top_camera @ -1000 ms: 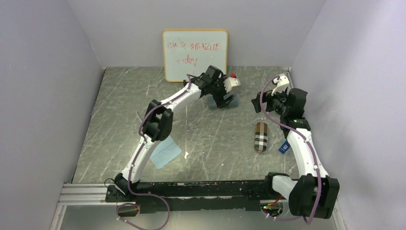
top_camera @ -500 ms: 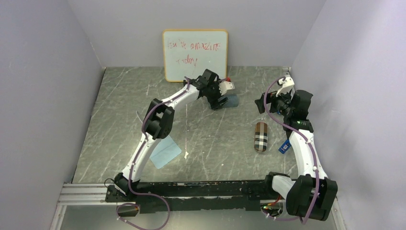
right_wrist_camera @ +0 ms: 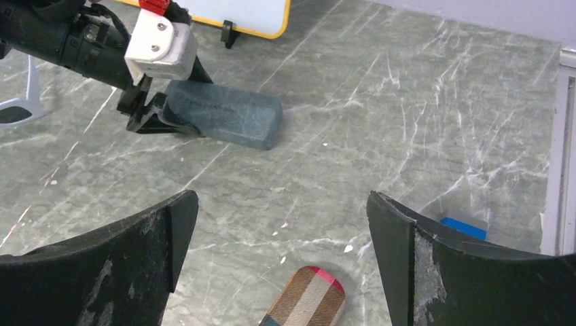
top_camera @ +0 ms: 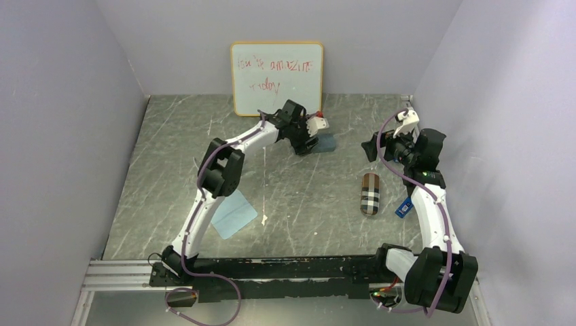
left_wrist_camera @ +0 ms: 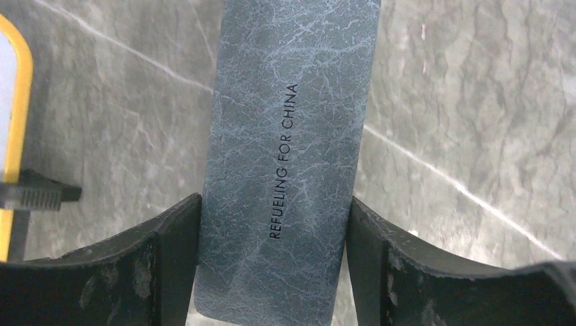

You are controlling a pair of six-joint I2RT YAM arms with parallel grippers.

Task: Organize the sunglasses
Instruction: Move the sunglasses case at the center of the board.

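Case-grabbing looks like the step: left pincer (left_wrist_camera: 275,210) pinches the grey-blue case (left_wrist_camera: 292,81) by its long sides at far centre, right pincer (right_wrist_camera: 280,204) hangs spread wide, white sunglasses (right_wrist_camera: 20,103) lie on the bench (top_camera: 176,176) further left, and opening that case likely needs both pincers next.

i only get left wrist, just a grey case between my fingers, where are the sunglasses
Observer: One pair's white frame shows at the left edge of the right wrist view, lying beyond the left arm.
Operator: anything close on my right
Observer: The right gripper is open and empty, off to the right of the grey-blue case, not touching it.
Operator: any other case
Observer: A plaid case lies flat on the table, right of centre, nearer the front than the grey-blue one.
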